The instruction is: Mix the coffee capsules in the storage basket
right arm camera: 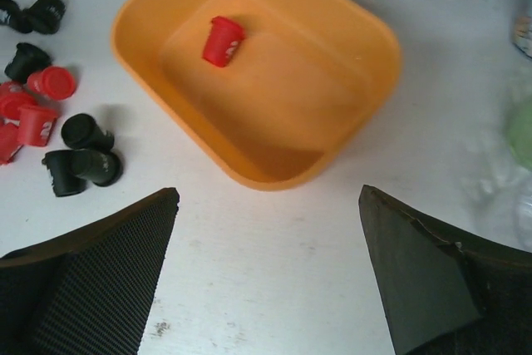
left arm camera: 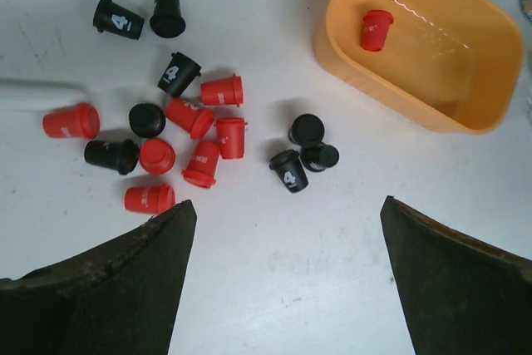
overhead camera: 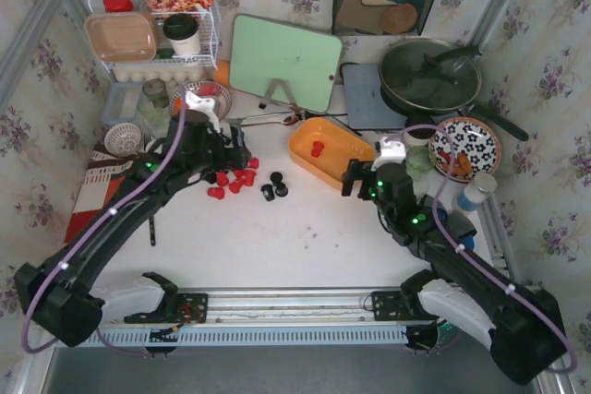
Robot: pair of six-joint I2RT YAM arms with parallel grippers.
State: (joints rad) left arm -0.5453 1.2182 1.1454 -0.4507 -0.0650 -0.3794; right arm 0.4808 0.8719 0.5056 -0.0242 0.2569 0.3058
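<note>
Capsules (left arm camera: 222,90), red and black, lie loose on the table (left arm camera: 291,280) beside the basket (left arm camera: 391,93), which holds one red capsule (left arm camera: 375,29); you see left gripper (left arm camera: 287,205) and right gripper (right arm camera: 268,193) both wide open, empty.

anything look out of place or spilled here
Yes: nearly all the coffee capsules lie scattered on the table, many tipped over, beside the storage basket, which holds just one red capsule.

Along the top of the frame, a white wire rack (overhead camera: 214,41) at upper left holds a pink-beige plastic tray (overhead camera: 120,36), a pale green cutting board (overhead camera: 284,62) stands propped at centre, and a dark lidded frying pan (overhead camera: 430,76) sits at upper right above a round flower-patterned plate (overhead camera: 469,147), all on a white table (overhead camera: 295,246).
</note>
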